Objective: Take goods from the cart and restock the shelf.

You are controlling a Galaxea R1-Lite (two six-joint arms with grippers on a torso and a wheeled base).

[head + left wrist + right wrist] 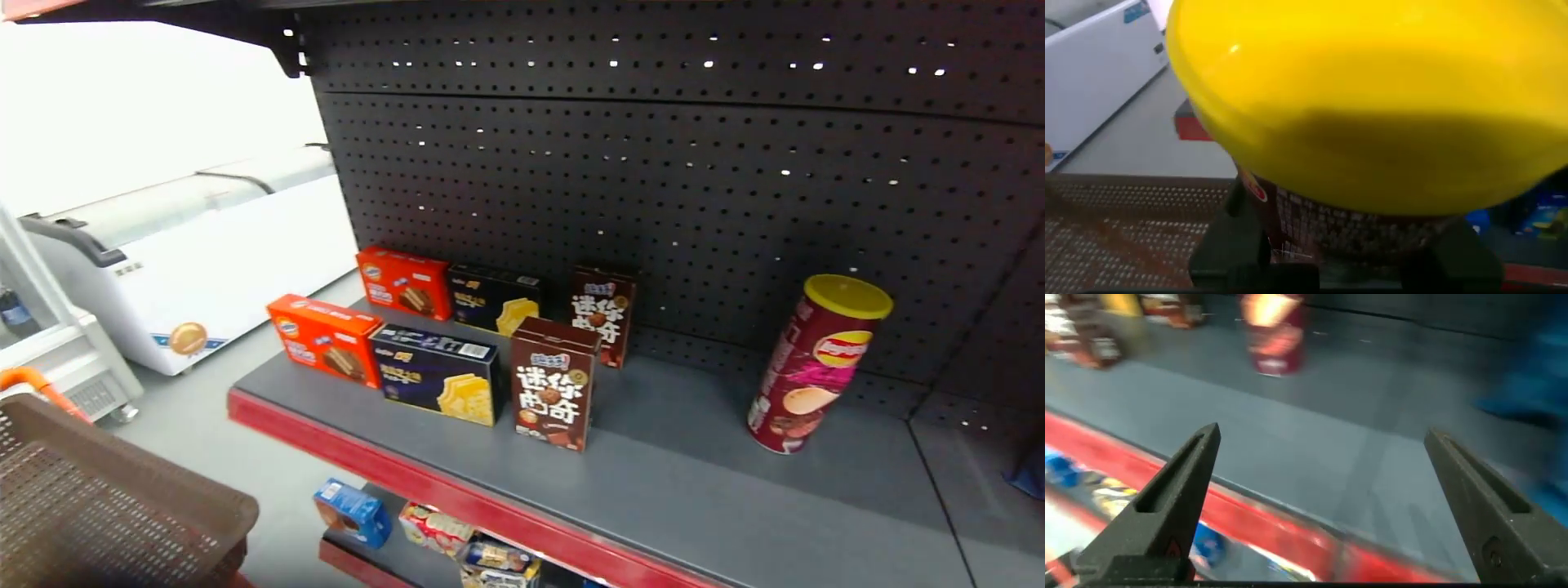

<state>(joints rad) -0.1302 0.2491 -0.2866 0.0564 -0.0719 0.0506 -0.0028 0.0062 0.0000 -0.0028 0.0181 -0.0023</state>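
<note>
A chips can with a big yellow lid [1372,98] and a dark red body stands upright in my left gripper [1347,249], whose dark fingers [1229,237] are shut on its sides, above the brown mesh cart basket [1118,220]. A second chips can [812,363] stands on the grey shelf [694,490] toward the right, and it appears far off as the same can [1278,331] in the right wrist view. My right gripper [1323,437] hangs open and holds nothing, over the shelf's red front edge [1249,514].
Orange [326,339], dark blue [441,371] and brown [553,384] snack boxes stand in two rows on the shelf's left half. Bare shelf lies between them and the can. The cart basket [98,498] is at lower left, a white freezer [204,261] behind it. More goods [433,531] sit on the shelf below.
</note>
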